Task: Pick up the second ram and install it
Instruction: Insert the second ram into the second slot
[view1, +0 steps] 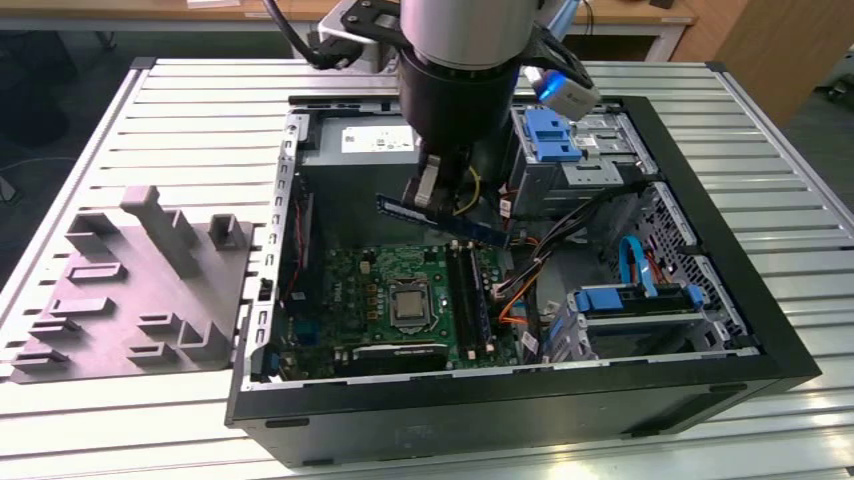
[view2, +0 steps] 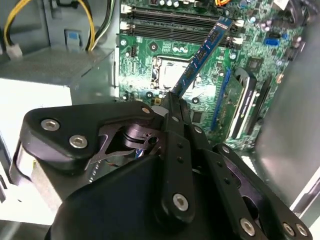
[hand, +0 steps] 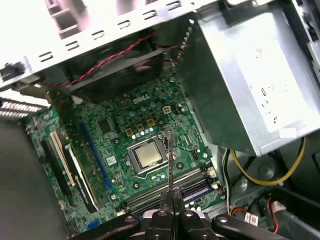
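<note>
- We see the pincer (view1: 430, 198) clamped tight on the second ram (view1: 461, 226).
- In the exterior view it hangs tilted, the motherboard (view1: 378, 292) at six o'clock from it.

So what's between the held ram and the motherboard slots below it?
Nothing. In the exterior view the second ram, clamped in the gripper, hangs above the black memory slots, and the stretch between them is bare.
</note>
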